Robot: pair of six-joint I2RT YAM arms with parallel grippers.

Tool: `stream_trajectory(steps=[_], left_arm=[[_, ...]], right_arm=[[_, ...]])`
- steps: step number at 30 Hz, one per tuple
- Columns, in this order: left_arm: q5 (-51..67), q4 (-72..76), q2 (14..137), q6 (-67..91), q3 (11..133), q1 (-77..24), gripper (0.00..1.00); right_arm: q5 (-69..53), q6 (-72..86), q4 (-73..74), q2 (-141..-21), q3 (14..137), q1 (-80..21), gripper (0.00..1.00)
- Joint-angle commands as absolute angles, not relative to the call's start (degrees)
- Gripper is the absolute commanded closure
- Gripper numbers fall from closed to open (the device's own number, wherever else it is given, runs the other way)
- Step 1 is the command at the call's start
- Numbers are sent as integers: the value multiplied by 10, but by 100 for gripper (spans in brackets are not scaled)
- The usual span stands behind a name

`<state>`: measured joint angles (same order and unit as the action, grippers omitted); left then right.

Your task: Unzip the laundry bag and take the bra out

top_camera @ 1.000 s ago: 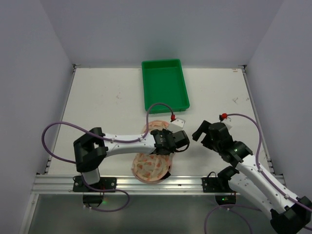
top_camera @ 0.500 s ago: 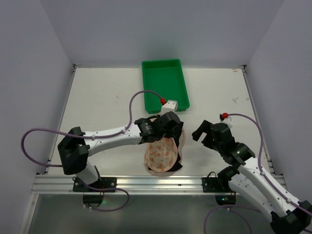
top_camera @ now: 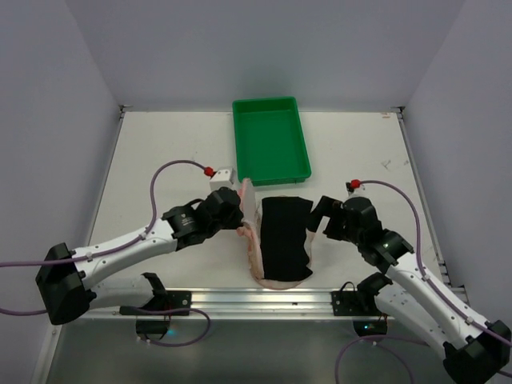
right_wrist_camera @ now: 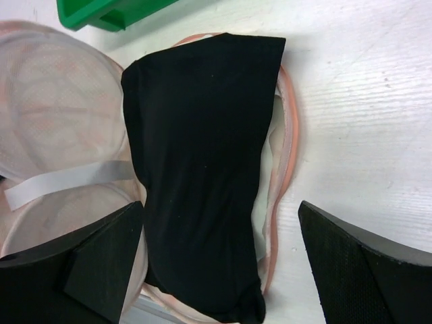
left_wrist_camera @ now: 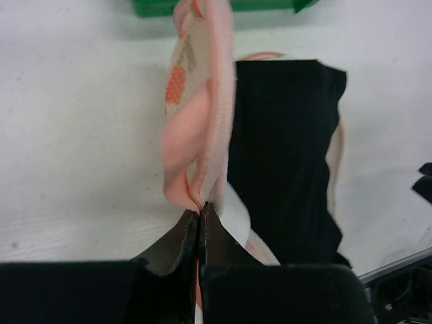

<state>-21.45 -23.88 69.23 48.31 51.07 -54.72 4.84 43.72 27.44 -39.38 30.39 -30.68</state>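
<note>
The laundry bag [top_camera: 250, 196] lies open near the table's front edge, its pink floral lid raised on edge to the left. My left gripper [top_camera: 238, 216] is shut on that lid's pink zipper edging [left_wrist_camera: 202, 145], the fingertips pinched together in the left wrist view [left_wrist_camera: 200, 210]. A black bra [top_camera: 285, 237] lies folded on the bag's lower half, uncovered. My right gripper [top_camera: 318, 216] hangs open just right of the bra; in the right wrist view its fingers [right_wrist_camera: 101, 250] straddle the bra [right_wrist_camera: 202, 148] from above. Pale mesh lining [right_wrist_camera: 57, 101] shows on the raised lid.
A green plastic tray [top_camera: 270, 140] stands behind the bag, close to the lid's far end. A white label strip [right_wrist_camera: 67, 179] hangs inside the bag. The table's metal front rail [top_camera: 240, 300] runs just below the bag.
My left gripper has swung left with the bag's lid in its grip, folding the bag open and uncovering the black bra. The right gripper has edged closer to the bag.
</note>
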Motion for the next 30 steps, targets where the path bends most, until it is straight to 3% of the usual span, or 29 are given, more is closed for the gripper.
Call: stream_trajectory(steps=[1,5,8,11,12,15,16,22,30], left_arm=[[-225,-277,643,525,454,-538,100],[-255,-318,604,549,406,-533,100],[-308,-366,576,565,376,-528,91],[-350,-395,556,563,360,-514,71],[-359,-402,554,560,359,-509,50],[-368,-410,555,548,366,-497,19],[-368,-410,555,546,370,-495,16],[-302,-348,562,498,390,-495,13],[-179,-224,637,475,362,-496,25]], right_arm=[[3,410,230,-410,316,-305,1],[-34,406,214,-440,316,-305,2],[-54,403,204,-453,318,-306,2],[-75,399,195,-468,318,-306,2],[-76,398,193,-477,318,-306,2],[-72,402,192,-489,315,-306,2],[-69,403,192,-495,314,-306,2],[-61,420,187,-524,301,-306,4],[-79,422,160,-572,291,-305,11]])
